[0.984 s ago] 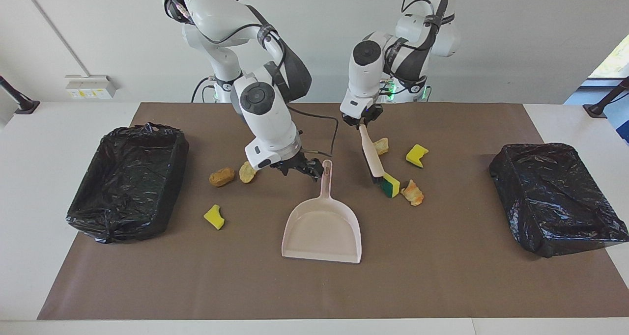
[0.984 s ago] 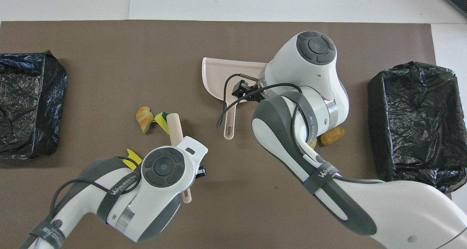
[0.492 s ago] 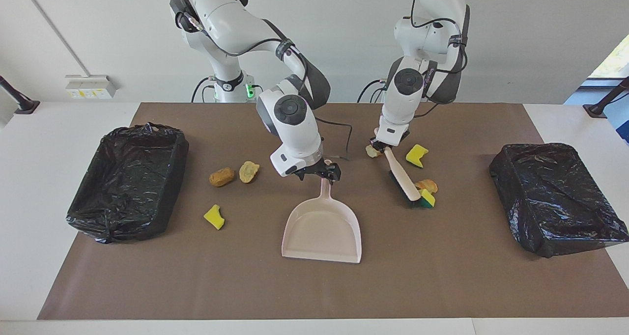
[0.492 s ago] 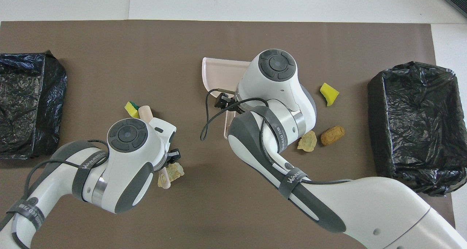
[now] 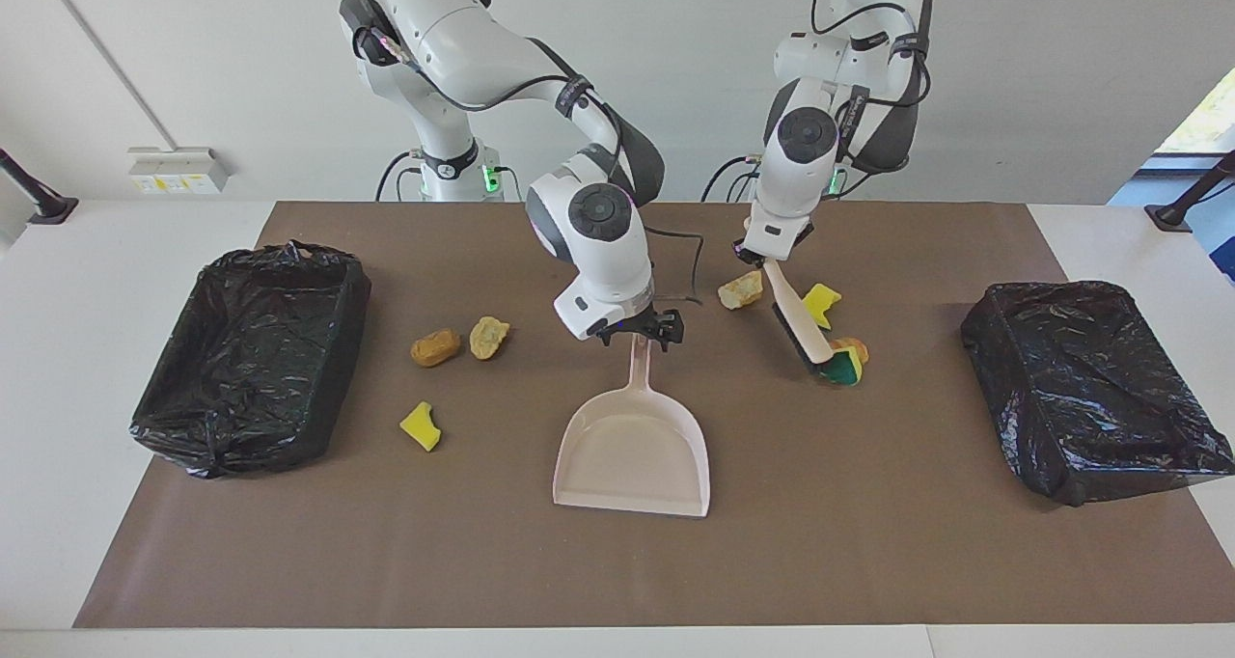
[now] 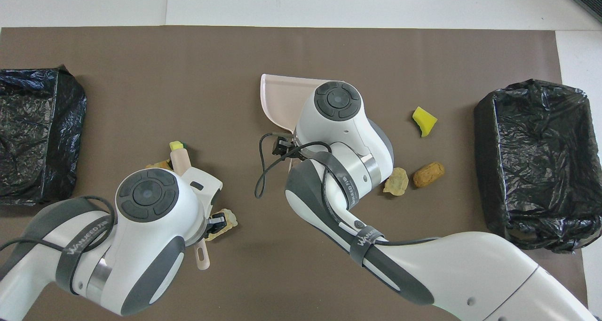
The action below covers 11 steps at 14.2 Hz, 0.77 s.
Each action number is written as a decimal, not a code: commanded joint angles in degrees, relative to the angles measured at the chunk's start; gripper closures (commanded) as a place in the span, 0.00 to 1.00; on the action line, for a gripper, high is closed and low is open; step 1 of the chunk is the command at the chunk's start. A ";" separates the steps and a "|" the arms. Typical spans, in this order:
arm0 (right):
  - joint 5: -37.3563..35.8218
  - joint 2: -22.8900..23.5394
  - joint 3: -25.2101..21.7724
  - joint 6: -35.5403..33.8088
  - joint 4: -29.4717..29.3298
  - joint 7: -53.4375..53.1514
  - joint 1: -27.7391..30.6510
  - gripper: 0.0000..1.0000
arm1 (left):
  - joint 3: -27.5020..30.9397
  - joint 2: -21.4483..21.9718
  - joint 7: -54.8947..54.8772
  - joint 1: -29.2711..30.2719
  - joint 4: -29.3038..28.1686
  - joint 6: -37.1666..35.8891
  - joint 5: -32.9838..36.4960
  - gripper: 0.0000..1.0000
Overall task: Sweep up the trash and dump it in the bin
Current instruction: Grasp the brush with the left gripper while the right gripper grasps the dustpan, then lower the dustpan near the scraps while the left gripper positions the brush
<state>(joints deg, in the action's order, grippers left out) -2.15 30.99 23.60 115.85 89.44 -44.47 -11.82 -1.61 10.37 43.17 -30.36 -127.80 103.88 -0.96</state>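
Brown paper covers the desk (image 5: 868,562). I see my left hand (image 5: 769,258) closed on the handle of the brush (image 5: 797,318), whose bristle end touches a green-backed sponge chunk (image 5: 847,369) and an orange lump (image 5: 855,347). My right hand (image 5: 637,334) sits at the handle of the pink dustpan (image 5: 632,446); I cannot tell if it grips. Other trash lies around: two lumps (image 5: 458,342) and a yellow chunk (image 5: 421,426) toward the right arm's bin (image 5: 253,349).
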 commanded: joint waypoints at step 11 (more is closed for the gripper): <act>-1.20 -0.58 0.75 0.08 -0.23 5.96 1.62 1.00 | 0.91 2.72 -23.92 21.22 -8.50 10.20 0.87 1.00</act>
<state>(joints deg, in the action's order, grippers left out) -2.34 30.91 23.53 116.22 89.25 -41.43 -11.44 0.12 11.71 19.78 -10.64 -132.55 111.02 -0.72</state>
